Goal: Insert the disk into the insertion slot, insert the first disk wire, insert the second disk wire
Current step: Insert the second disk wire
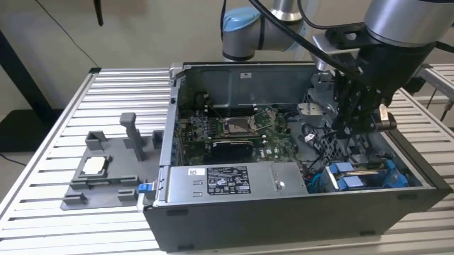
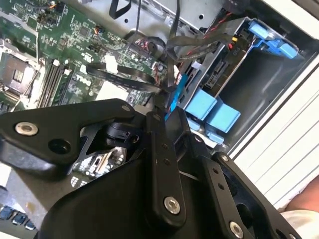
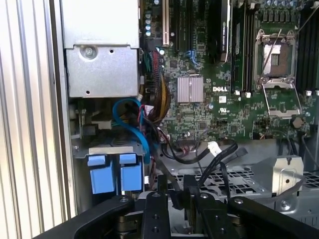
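Observation:
The disk sits in the insertion slot (image 1: pixel 401 180) at the case's front right corner. Its blue bracket tabs (image 1: pixel 352 178) face up, and the tabs (image 2: pixel 214 112) also stand out in both wrist views (image 3: pixel 112 172). Its silver body is mostly hidden. My gripper (image 1: pixel 351 130) hangs inside the case just behind the slot. In the second wrist view the gripper (image 2: pixel 168 113) has its fingers close together on a dark connector at the end of a black cable. In the first wrist view a blue wire (image 3: pixel 139 124) curves down toward the fingertips (image 3: pixel 162 185).
The motherboard (image 1: pixel 241 133) with its open socket lies on the case floor, and the power supply (image 1: pixel 234 180) fills the front. Black cables (image 3: pixel 219 157) loop near the gripper. Outside, on the slatted table (image 1: pixel 57 133), stands a grey tray (image 1: pixel 106 180) with posts and a small silver chip (image 1: pixel 94 166).

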`<action>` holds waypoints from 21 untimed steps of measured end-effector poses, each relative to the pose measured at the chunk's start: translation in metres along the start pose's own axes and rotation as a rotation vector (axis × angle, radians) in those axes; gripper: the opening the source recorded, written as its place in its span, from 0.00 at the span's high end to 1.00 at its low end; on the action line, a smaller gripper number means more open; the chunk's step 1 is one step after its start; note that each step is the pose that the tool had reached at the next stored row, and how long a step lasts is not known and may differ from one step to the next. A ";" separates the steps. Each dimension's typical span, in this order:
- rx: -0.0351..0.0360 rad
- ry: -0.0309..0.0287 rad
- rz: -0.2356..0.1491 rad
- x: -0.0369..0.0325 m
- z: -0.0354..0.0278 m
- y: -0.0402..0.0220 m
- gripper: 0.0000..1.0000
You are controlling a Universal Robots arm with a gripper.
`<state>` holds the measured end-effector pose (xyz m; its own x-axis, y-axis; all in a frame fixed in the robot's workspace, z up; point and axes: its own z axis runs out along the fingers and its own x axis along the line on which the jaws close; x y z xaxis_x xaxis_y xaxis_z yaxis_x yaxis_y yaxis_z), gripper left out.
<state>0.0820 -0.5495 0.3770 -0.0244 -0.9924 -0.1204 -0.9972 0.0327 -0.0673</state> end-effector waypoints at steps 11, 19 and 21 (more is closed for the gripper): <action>0.0095 0.0030 -0.012 -0.0001 0.0003 0.0027 0.88; 0.0008 0.0124 -0.093 -0.0012 0.0003 0.0042 0.74; 0.0007 0.0153 -0.120 -0.0014 0.0004 0.0041 0.68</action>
<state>0.0780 -0.5479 0.3764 0.0939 -0.9909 -0.0964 -0.9930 -0.0862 -0.0810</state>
